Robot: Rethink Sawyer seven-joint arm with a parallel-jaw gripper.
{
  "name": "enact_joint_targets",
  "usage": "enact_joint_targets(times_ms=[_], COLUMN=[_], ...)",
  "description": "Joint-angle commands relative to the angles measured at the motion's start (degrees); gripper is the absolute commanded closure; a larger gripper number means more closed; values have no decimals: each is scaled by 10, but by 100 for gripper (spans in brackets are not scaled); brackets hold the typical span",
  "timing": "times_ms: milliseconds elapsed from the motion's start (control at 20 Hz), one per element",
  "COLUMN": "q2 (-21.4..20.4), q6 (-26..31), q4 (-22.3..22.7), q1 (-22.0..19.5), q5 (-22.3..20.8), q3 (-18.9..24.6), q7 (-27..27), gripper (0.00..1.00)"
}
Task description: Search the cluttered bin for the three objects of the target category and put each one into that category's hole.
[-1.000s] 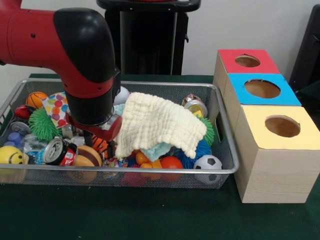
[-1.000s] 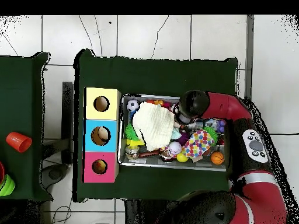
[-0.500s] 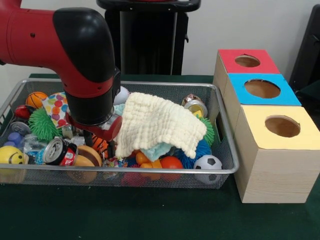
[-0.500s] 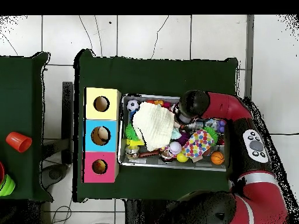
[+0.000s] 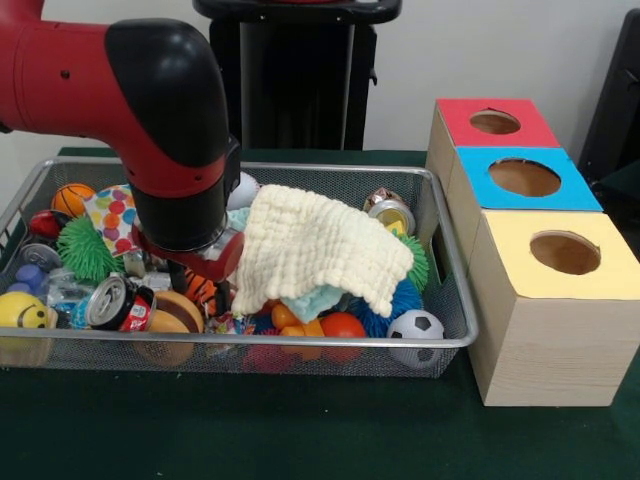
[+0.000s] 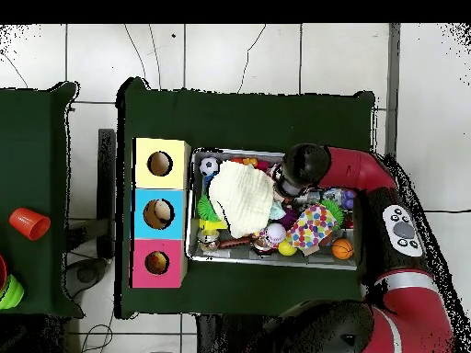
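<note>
Dark green cloth over the table (image 5: 300, 440), pale wall behind, white floor tiles around it in the overhead view. Centre left of the front view: a silver wire-mesh bin (image 5: 455, 300), crammed with clutter. Draped across its middle, a cream knitted cloth (image 5: 320, 245) (image 6: 241, 198), hiding whatever sits beneath. Red and black robot arm (image 5: 150, 110) (image 6: 345, 170) reaching down into the bin's left half, its end buried among the items just left of the cloth; gripper fingers wide apart, cannot tell whether clamped on anything.

Along the bin's front edge: a yellow smiley ball (image 5: 22, 312) at lower left, a crushed red and silver drink can (image 5: 112, 303) beside it, an orange rounded toy (image 5: 343, 325) under the cloth's edge, a small black and white football (image 5: 415, 325) at lower right. Toward the upper left: a green spiky ball (image 5: 85, 245), a small orange basketball (image 5: 72, 198) (image 6: 342, 248), a white cloth with coloured dots (image 5: 112, 212) (image 6: 315, 225). Near the bin's upper right corner, a silver tin can (image 5: 392, 215).

Right of the bin, touching or just beside its wall, three pale wooden boxes in a row, each with a round hole: red-topped box (image 5: 495, 122) (image 6: 156, 263) at upper right, blue-topped box (image 5: 525, 178) (image 6: 158, 214) in the middle, yellow-topped box (image 5: 560, 252) (image 6: 160, 164) nearest the lower right. Which items belong to the target category: cannot tell.

Far left of the overhead view, on a separate green table: a red plastic cup (image 6: 29, 223).
</note>
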Motion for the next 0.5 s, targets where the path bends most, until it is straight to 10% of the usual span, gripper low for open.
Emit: enact_joint_targets(times_ms=[50, 500], q2=[71, 113], q6=[-3, -9], q4=[27, -11], q1=[-8, -5], q5=[-16, -28], q3=[44, 45], q7=[-134, -150], gripper=[0, 0])
